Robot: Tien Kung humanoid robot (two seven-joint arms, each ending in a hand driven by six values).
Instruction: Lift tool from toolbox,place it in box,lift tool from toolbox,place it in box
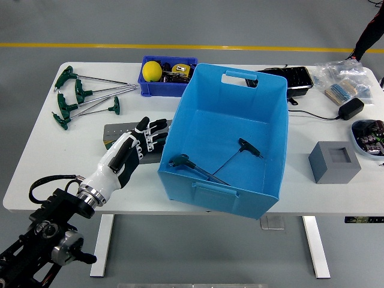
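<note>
Tools already lie inside the blue box [240, 129]: one black-handled T-wrench [240, 150] and another [192, 167] near its front wall. More green-handled wrenches [84, 99] wait on the table [36, 162], beside a grey holder [126, 133]. The left hand [129, 153] hovers over that holder, fingers loosely spread, holding nothing. Those wrenches look stiff, fairly light and thin-shafted; I'd grab one by its chunky handle, since the steel shaft seems slippery.

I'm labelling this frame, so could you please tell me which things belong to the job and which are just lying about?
Job: blue box, two tools in it, green T-wrenches, grey tool holder, left hand.

Lying about: small blue bin, yellow ball, grey block, black tray, adapter.
</note>
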